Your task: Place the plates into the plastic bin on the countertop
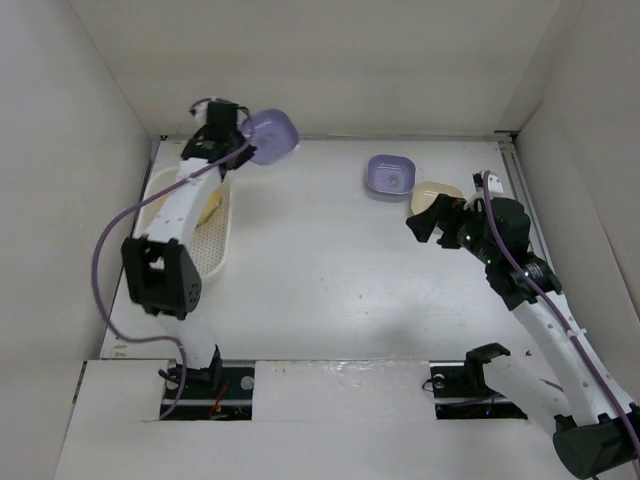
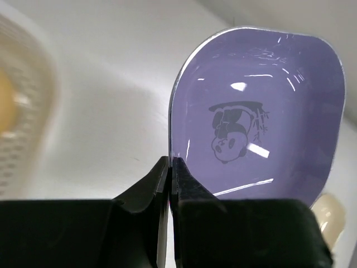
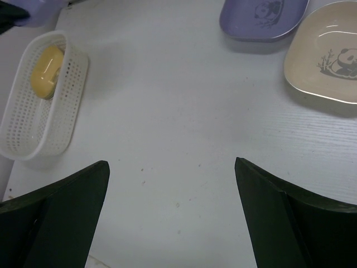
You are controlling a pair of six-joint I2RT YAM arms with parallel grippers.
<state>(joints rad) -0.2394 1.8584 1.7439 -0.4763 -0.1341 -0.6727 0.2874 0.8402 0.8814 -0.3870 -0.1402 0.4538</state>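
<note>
Only 1 yellow plate (image 3: 46,71) sits in the plastic bin (image 3: 33,123) so far. Left gripper (image 2: 170,167) pinches a lavender plate (image 2: 256,111) by the rim, up by the bin's far end. Right gripper (image 3: 170,163) gapes wide, empty, near the cream plate (image 1: 436,193) and other lavender plate (image 1: 390,176) on the countertop (image 1: 320,280).

**A:** Bright, even light, from above it seems. The countertop (image 1: 330,260) right of the plastic bin (image 1: 212,258) is almost washed-out white, with only faint grey shadows.

**B:** Any glare?

**A:** Yes, on the lavender plate (image 2: 262,100) right of the bin in the left wrist view: small white highlights and streaks on its glossy bowl (the printed motif stays sharp).

**B:** And focus?

**A:** The bin is a soft blur at that view's left edge. In the right wrist view the fingers (image 3: 61,212) of the right gripper (image 3: 172,163) are dark and soft-edged, and the cream plate (image 3: 329,56) far right of the bin casts a soft shadow.
</note>
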